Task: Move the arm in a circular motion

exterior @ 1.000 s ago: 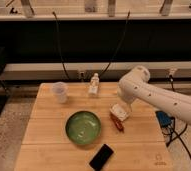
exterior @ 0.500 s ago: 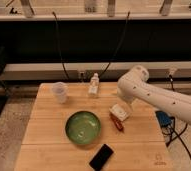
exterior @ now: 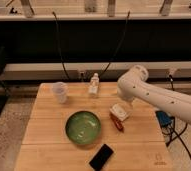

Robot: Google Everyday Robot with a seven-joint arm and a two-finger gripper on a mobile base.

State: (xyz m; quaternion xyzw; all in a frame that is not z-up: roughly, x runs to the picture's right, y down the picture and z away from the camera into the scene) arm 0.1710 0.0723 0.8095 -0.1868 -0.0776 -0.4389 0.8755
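Note:
The arm (exterior: pixel 161 97) is large, glossy white and dotted with small dark marks. It reaches in from the right edge over the right part of the wooden table (exterior: pixel 44 135). Its bulbous joint (exterior: pixel 133 82) is the highest point. Below that joint the gripper (exterior: pixel 120 111) hangs well above the table, near a white box and right of the green bowl (exterior: pixel 83 128).
A clear plastic cup (exterior: pixel 60 92) stands at the table's back left and a small white bottle (exterior: pixel 93 85) at the back middle. A black phone (exterior: pixel 101 156) lies near the front edge. Black cables hang behind the table, and a blue object (exterior: pixel 164 120) sits off its right side.

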